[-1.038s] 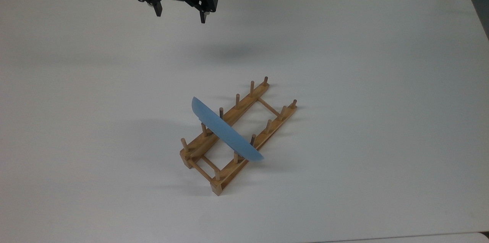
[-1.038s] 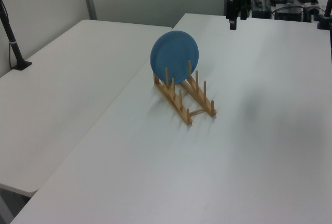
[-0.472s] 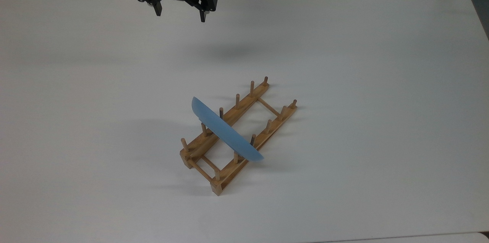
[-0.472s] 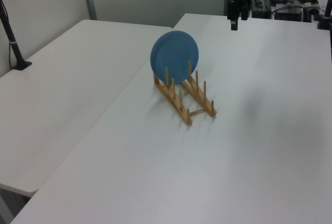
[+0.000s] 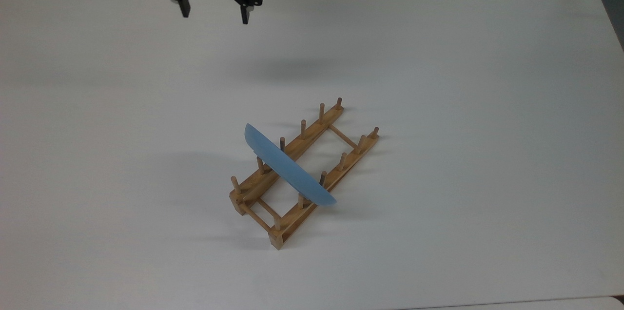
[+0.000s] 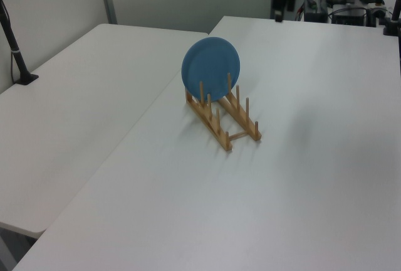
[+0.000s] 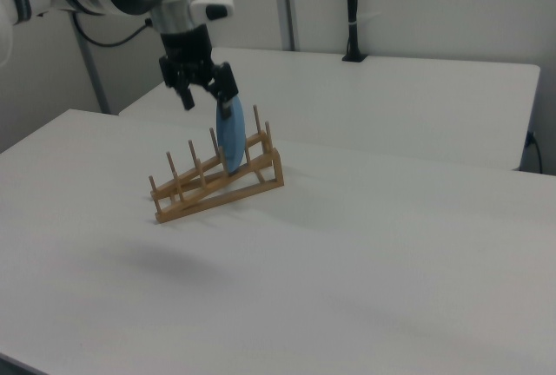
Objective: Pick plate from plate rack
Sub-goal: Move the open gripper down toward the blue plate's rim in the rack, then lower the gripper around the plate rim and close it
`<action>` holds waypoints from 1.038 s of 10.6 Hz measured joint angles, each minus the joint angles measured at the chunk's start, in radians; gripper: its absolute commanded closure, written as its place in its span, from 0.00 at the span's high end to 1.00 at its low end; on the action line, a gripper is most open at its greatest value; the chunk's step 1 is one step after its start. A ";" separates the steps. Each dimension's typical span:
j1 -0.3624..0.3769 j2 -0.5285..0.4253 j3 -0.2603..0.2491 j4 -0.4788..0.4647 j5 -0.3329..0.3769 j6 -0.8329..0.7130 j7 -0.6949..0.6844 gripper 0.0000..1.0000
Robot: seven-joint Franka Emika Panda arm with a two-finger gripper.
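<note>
The gripper (image 5: pixel 213 13) hangs wide open near the white table's (image 5: pixel 487 105) far edge, well apart from the light-blue plate (image 5: pixel 290 174) (standing upright in the wooden plate rack (image 5: pixel 336 154)).

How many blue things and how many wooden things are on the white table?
Blue: 1, the plate
Wooden: 1, the plate rack
Total: 2
</note>
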 measured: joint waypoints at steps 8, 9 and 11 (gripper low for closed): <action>0.094 0.146 0.009 0.008 -0.334 0.597 -0.010 0.72; 0.122 0.145 0.009 0.012 -0.340 0.598 -0.010 0.68; 0.176 0.141 0.010 0.020 -0.361 0.598 -0.011 0.64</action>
